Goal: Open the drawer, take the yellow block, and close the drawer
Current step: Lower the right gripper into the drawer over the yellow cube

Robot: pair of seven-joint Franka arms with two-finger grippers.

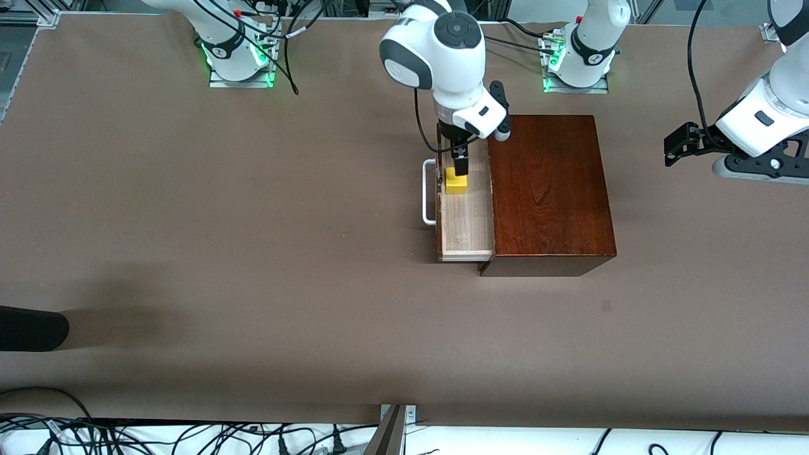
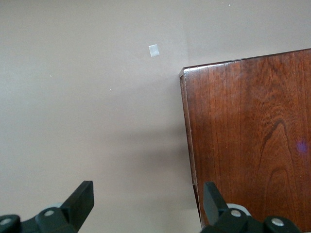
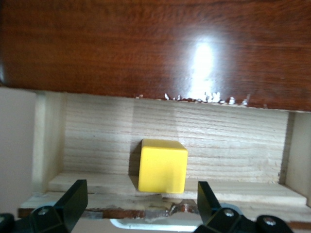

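Note:
The drawer (image 1: pixel 466 221) stands pulled out of the dark reddish-brown box (image 1: pixel 550 189) toward the right arm's end, its white handle (image 1: pixel 428 193) outermost. The yellow block (image 1: pixel 456 181) rests on the drawer's pale floor. My right gripper (image 1: pixel 461 169) hangs open just above the block. In the right wrist view the yellow block (image 3: pixel 163 166) lies between the fingers' lines, past the drawer's front wall (image 3: pixel 121 208), with the right gripper (image 3: pixel 141 191) touching nothing. My left gripper (image 1: pixel 673 146) waits open over the table beside the box; the left wrist view shows the left gripper (image 2: pixel 148 189) holding nothing.
A small pale mark (image 1: pixel 606 306) lies on the brown table, nearer the front camera than the box. A dark rounded object (image 1: pixel 31 328) juts in at the right arm's end. Cables (image 1: pixel 189 436) run along the front edge.

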